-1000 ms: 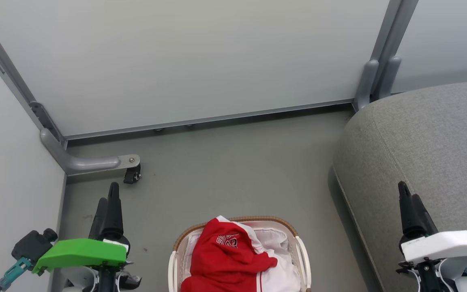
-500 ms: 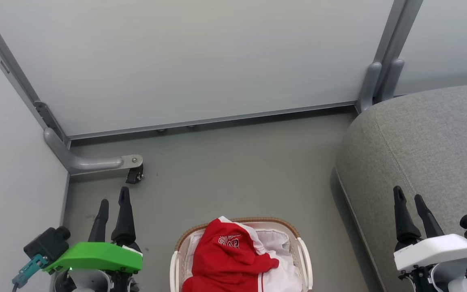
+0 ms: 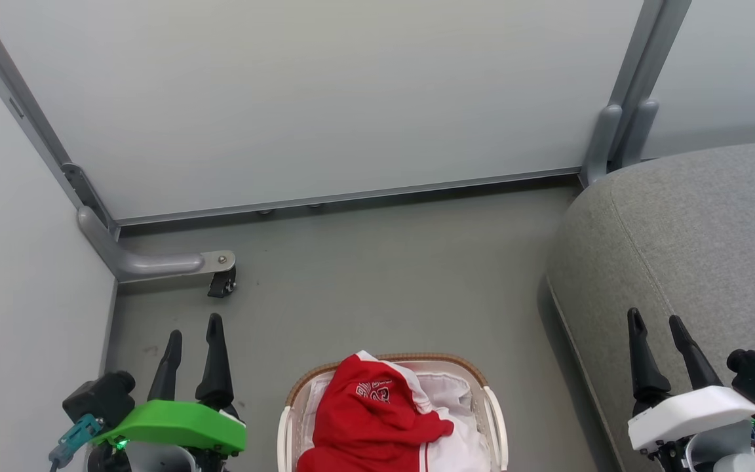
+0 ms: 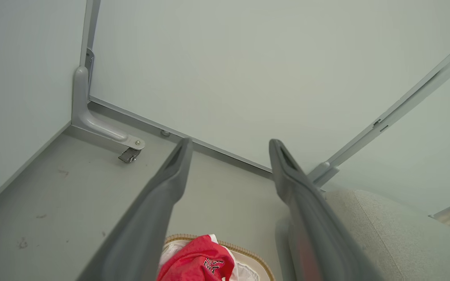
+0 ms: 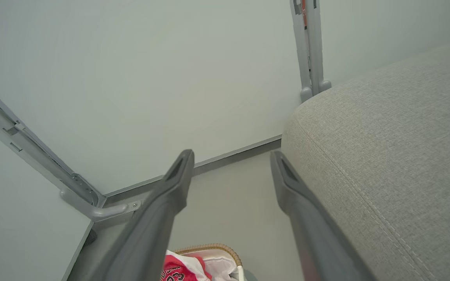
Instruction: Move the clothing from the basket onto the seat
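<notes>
Both arms have drawn back since a second ago: left gripper (image 3: 194, 326) and right gripper (image 3: 654, 317) sit lower in the head view, fingers apart, empty. At six o'clock the clothing (image 3: 364, 426) still lies in the basket (image 3: 417, 358); the seat (image 3: 698, 223) waits at three o'clock, so lifting hasn't begun.

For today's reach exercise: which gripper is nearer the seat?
Right. The right gripper hangs at the edge of the seat; the left gripper is on the far side of the basket, by the wall.

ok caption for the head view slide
Clothing in the basket, seat at right, left gripper and right gripper open.
</notes>
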Controlling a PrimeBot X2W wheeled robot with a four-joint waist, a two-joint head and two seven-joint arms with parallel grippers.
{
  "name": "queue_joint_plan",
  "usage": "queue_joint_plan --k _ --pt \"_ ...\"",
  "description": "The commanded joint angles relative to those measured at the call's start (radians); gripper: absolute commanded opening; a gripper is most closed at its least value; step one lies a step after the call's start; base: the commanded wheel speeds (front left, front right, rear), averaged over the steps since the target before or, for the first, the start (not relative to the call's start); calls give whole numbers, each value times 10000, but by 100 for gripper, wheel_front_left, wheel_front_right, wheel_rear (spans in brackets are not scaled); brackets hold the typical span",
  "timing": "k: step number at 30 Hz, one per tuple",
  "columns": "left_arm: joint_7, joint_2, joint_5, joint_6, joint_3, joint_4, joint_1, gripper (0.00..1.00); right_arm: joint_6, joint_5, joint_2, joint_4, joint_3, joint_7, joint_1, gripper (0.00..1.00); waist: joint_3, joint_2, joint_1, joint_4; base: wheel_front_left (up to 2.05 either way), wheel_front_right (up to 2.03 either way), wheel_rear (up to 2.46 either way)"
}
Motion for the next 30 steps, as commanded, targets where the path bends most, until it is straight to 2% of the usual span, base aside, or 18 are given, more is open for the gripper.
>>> queue_joint_plan --k 1,30 --pt "-103 64 307 59 -63 -38 30 100 4 -343 -76 -56 1 -123 96 100 -6 0 0 11 0 0 0" --pt "-789 87 2393 322 -678 711 122 100 5 -3417 -104 1 102 -810 187 100 -57 0 0 282 0 0 0"
